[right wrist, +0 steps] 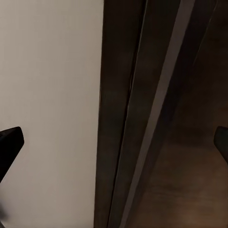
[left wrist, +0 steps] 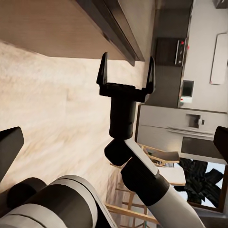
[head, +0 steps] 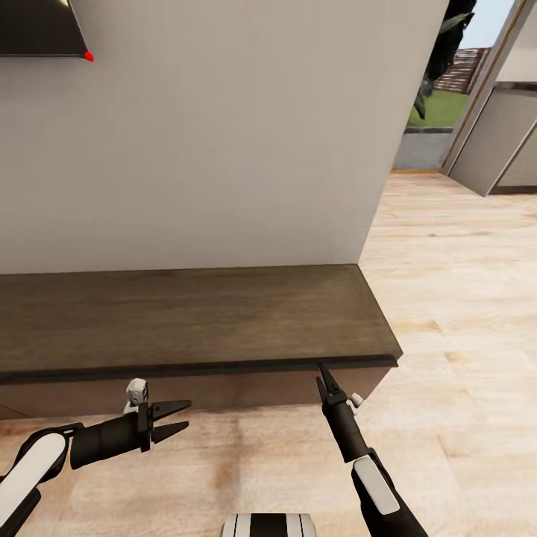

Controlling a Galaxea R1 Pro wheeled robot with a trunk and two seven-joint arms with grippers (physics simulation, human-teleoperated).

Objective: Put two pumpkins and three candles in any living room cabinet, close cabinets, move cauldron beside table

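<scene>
Cabinet (head: 186, 317): long, low, dark brown wood unit against the pale wall (head: 209, 134), its right end well right of the middle of the head view; top bare, front face in shadow below the overhanging edge, drawer fronts apparently flush and shut along the stretch in view.

Right gripper (head: 324, 377): tips raised to just under the cabinet's front lip, near its right end. Jaws spread, as the left wrist view (left wrist: 126, 71) shows plainly; nothing between them. The right wrist view looks up close along the dark edge of the top and the wall behind.

Left gripper (head: 176, 419): low over the wooden floor (head: 447, 298), in front of the cabinet, pointing right. Jaws parted, empty.

Task items: no pumpkin, candle or cauldron can be made out in these pictures; whether any is already stowed cannot be told.

Progress, as judged: a drawer seems about to be pulled open or checked shut. Stowing, closing and the cauldron's placing remain unconfirmed.
</scene>
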